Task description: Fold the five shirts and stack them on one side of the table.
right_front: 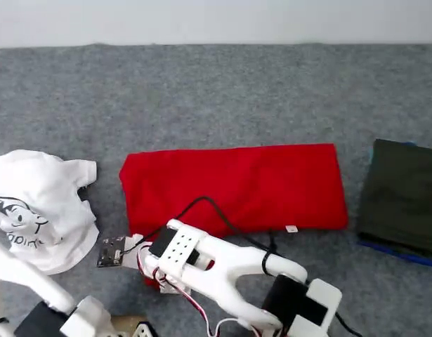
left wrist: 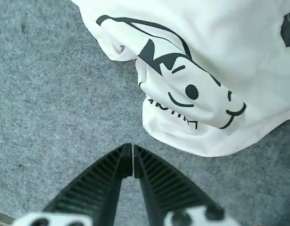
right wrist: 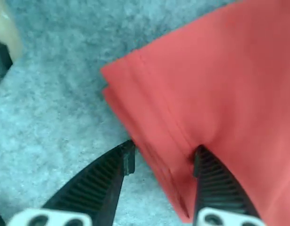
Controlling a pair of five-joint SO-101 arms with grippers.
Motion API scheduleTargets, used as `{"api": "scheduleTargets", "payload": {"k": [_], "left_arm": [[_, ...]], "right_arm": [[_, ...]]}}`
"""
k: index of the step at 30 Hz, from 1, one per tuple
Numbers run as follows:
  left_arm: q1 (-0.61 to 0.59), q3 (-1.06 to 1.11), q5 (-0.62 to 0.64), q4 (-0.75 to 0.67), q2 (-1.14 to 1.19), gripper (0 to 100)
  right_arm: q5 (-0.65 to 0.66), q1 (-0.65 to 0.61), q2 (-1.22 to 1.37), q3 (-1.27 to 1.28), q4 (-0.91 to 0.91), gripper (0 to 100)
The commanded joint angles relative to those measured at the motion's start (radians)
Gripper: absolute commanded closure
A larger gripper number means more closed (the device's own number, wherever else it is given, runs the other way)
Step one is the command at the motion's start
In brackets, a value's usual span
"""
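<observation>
Straddling a corner of the red shirt (right wrist: 220, 84) — right pincer (right wrist: 164, 150), jaws apart.

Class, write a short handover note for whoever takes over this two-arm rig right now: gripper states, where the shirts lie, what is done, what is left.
Left gripper: shut, empty, over the table beside the white shirt.
Right gripper: open, straddling the red shirt at its edge near a corner, not clamped.
Done: red shirt partly folded mid-table; dark green shirt folded at the high view's right edge, a blue layer under it.
Left: white shirt lies crumpled, unfolded; red shirt not yet stacked.
</observation>
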Motion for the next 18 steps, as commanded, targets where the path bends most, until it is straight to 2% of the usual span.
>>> {"api": "scheduleTargets", "payload": {"k": [1,6,13,18], "left_arm": [[-0.006,-0.039,-0.014,-0.021,-0.003,98],[-0.006,-0.039,-0.012,-0.021,-0.003,98],[-0.002,-0.039,-0.012,-0.021,-0.003,98],[0.000,-0.039,-0.012,-0.021,-0.003,98]], "right_arm": [[0.000,-0.005,0.051,-0.060,-0.012,84.6],[0.000,-0.005,0.102,-0.114,0.030,96.9],[0.037,0.005,0.073,-0.178,0.071,97.8],[0.051,0.085,0.024,-0.319,0.173,97.8]]}}
